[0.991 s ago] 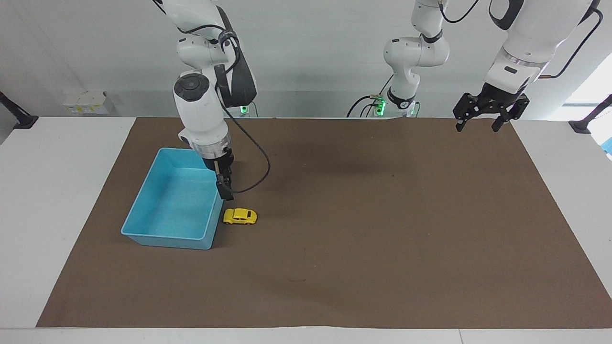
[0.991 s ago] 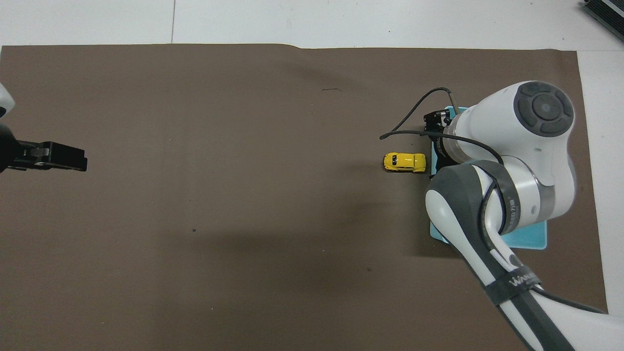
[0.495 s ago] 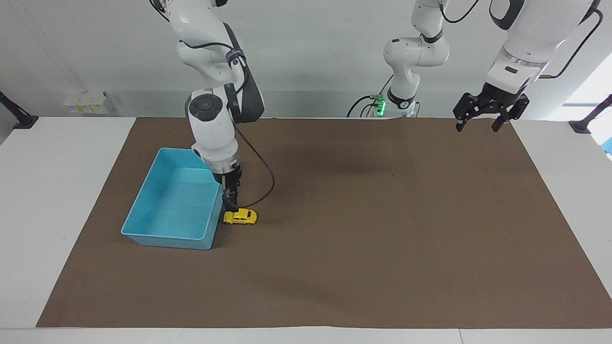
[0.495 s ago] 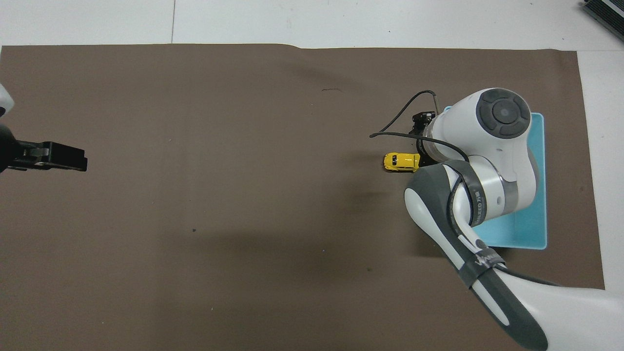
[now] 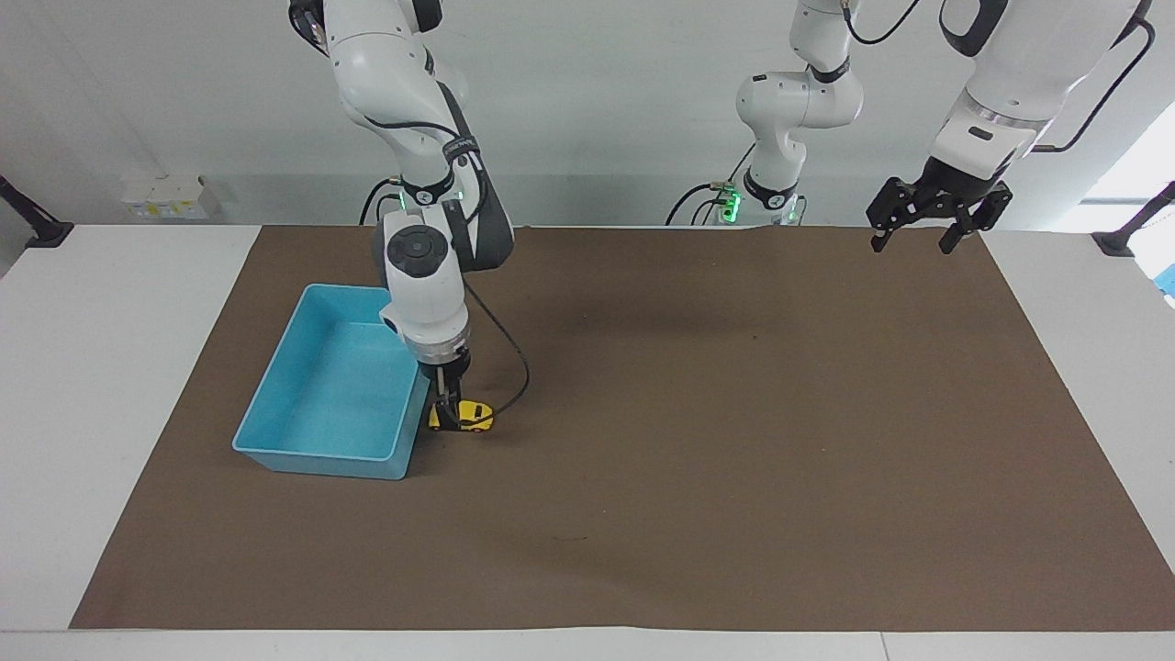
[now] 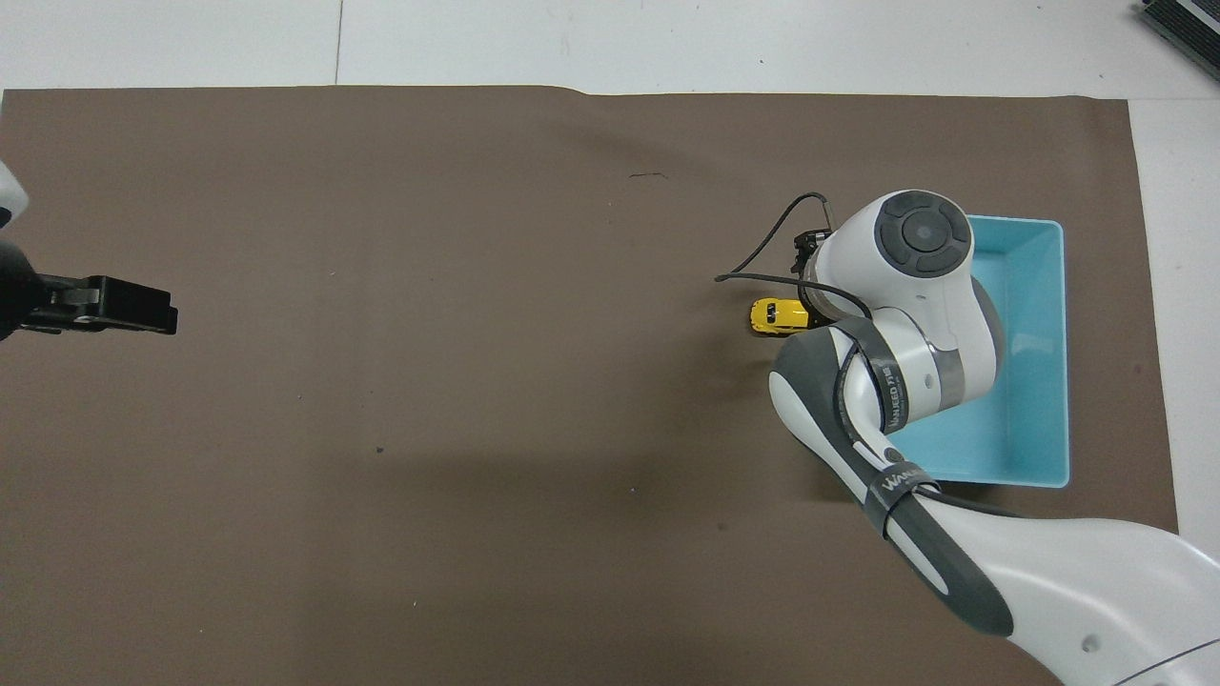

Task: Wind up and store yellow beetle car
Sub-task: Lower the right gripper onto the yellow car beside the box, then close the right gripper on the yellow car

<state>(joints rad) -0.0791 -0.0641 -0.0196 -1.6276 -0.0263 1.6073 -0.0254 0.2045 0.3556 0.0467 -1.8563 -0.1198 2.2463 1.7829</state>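
Note:
The yellow beetle car [image 5: 475,418] stands on the brown mat, right beside the blue bin [image 5: 317,452], on the side toward the left arm's end of the table. My right gripper [image 5: 447,415] points straight down, its fingers still above the end of the car nearest the bin, and it is open. In the overhead view the right wrist covers that end, so only part of the car [image 6: 772,315] shows. My left gripper [image 5: 915,240] waits open and empty, raised over the mat at the left arm's end.
The blue bin [image 6: 1048,400] has nothing in it. A black cable [image 5: 514,367] loops down from the right wrist beside the car. The brown mat [image 5: 698,441] covers most of the white table.
My right gripper has come down from beside the bin's rim toward the car, which has stayed where it was. The left arm has barely moved.

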